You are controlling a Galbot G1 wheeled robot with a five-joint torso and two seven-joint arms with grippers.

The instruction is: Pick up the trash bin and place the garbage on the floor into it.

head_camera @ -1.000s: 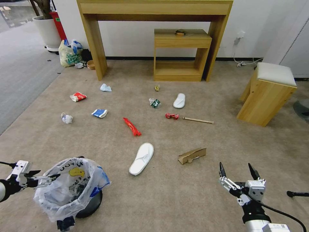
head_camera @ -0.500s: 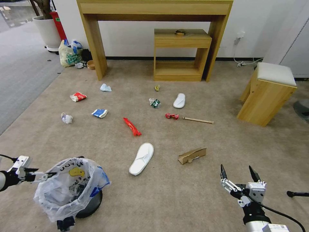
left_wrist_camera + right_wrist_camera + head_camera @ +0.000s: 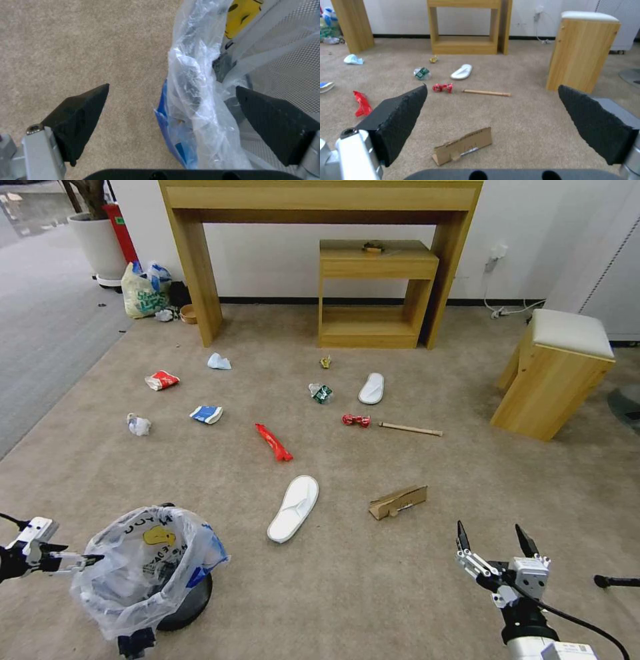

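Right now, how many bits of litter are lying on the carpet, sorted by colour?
White: 2, slipper, slipper
Red: 3, wrapper, crushed can, carton
Blue: 1, carton
Brown: 2, cardboard, stick
Pale crumpled: 2
Green: 1, bottle
Yellowish: 1, scrap
Total: 12

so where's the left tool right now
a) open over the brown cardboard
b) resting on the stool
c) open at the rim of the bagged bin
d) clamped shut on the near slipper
c: the left tool is open, one finger on each side of the trash bin's rim, with the clear plastic bag between them; nothing gripped yet.
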